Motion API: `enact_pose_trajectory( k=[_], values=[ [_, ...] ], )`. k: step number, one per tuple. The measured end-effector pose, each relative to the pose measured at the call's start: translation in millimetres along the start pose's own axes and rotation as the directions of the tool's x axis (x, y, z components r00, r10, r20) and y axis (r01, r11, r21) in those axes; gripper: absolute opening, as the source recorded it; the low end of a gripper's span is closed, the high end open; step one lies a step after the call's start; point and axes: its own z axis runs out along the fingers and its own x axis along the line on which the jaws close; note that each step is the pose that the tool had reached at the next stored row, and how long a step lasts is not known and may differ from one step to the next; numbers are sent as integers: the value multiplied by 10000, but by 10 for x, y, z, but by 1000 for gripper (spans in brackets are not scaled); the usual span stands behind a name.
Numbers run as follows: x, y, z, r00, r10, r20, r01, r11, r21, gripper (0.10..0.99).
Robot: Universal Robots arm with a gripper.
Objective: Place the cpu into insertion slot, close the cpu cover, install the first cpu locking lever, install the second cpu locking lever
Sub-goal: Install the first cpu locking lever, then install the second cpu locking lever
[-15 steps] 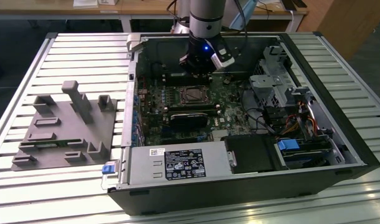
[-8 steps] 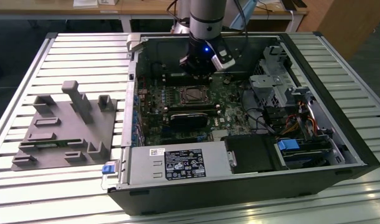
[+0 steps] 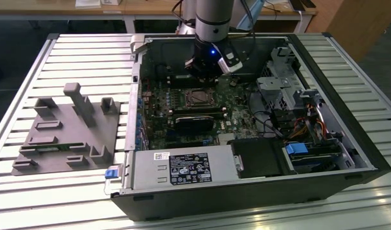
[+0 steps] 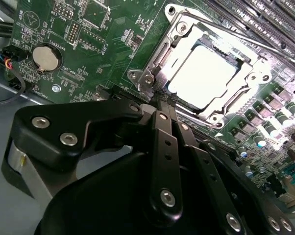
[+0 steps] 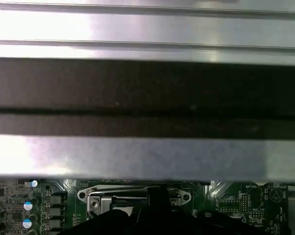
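one open computer case point(image 3: 246, 187) lies on the slatted surface point(image 3: 86, 52), with one grey moulded fixture tray point(image 3: 67, 134) beside it. inside the case: one green motherboard point(image 3: 163, 96), one insertion slot point(image 4: 206, 73) holding one cpu point(image 4: 201, 76), one cpu cover point(image 4: 186, 29) framing it, one coin battery point(image 4: 44, 57), and one power supply box point(image 3: 182, 167). one arm carries one end effector point(image 4: 162, 105). blue-topped capacitors in the first wrist view number perhaps three point(image 5: 28, 206).
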Motion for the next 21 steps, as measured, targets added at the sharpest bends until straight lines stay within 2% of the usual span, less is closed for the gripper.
enact_pose_trajectory(
  k=[21],
  values=[
    [-1, -165, -11, 10000, 1, 0, -1, 10000, -31, 106]
  ],
)
